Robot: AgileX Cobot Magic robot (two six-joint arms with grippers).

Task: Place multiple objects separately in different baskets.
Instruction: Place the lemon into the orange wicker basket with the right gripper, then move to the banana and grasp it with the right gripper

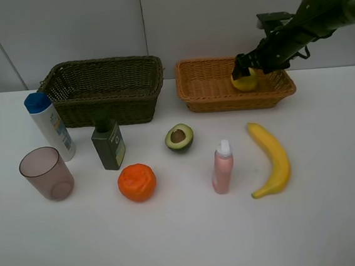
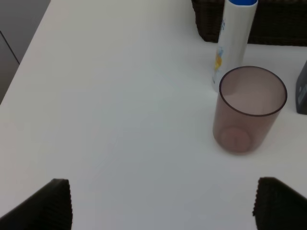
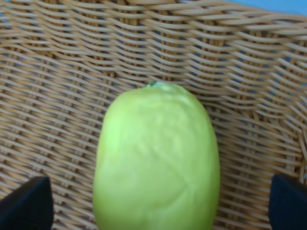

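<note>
Our right gripper (image 1: 246, 73) stands wide open around the yellow oval lemon (image 3: 157, 163), with gaps on both sides; the lemon lies in the shallow orange-tan wicker basket (image 1: 204, 87), toward its right edge.

Table (image 1: 188, 245): dark basket (image 1: 109, 105), tan basket (image 1: 212, 102), white bottle (image 1: 51, 129), green bottle (image 1: 109, 147), pink bottle (image 1: 222, 169), cup (image 1: 46, 174), orange (image 1: 137, 182), avocado (image 1: 179, 137), banana (image 1: 275, 155)

I see a plain white table (image 1: 188, 245) with a smooth, matte top filling most of my high view. Behind it stands a pale grey wall (image 1: 79, 29) of flat panels with thin seams. The left wrist camera shows a grey surface (image 2: 14, 43) beyond the table's edge.
</note>
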